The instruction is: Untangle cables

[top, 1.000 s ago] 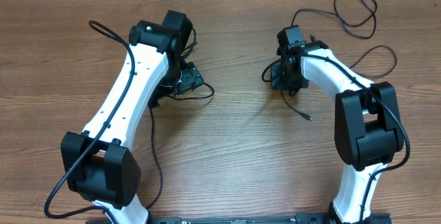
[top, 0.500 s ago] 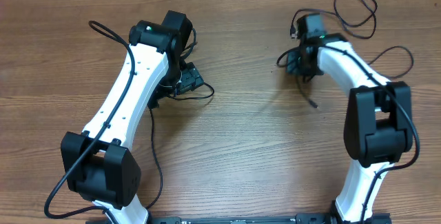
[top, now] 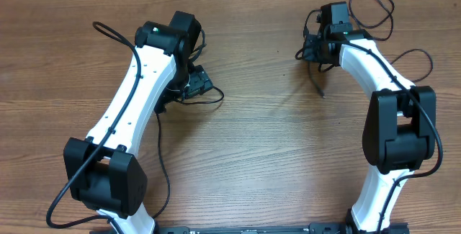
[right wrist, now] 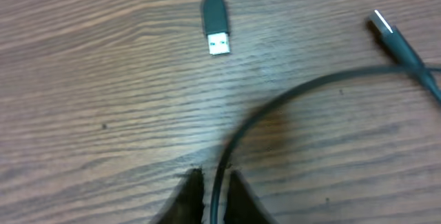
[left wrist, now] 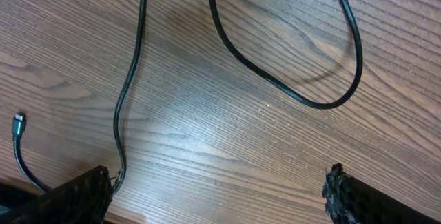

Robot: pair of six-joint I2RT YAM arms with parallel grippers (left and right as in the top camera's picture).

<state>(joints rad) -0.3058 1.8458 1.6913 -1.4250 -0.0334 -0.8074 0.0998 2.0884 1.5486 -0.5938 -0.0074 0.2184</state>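
My right gripper (top: pixel 315 49) (right wrist: pixel 213 195) is just opening around a thin black cable (right wrist: pixel 275 103). The cable's free end trails down to the table in the overhead view (top: pixel 320 92). In the right wrist view a USB plug (right wrist: pixel 217 18) and a second plug (right wrist: pixel 390 32) lie on the wood ahead of the fingers. My left gripper (top: pixel 196 84) (left wrist: pixel 217 198) is open and well above the table. A thin cable (left wrist: pixel 127 93) runs past its left finger, and a cable loop (left wrist: pixel 303 100) lies ahead. A small plug (left wrist: pixel 18 123) lies at the left.
Another thin black cable (top: pixel 374 7) lies looped at the table's back right corner. The wooden table (top: pixel 252 147) spreads between the two arms. Thick black arm cables run along both white arms.
My right gripper has moved toward the back right of the table, carrying the thin cable with it; the dangling end followed. The left arm has not moved.
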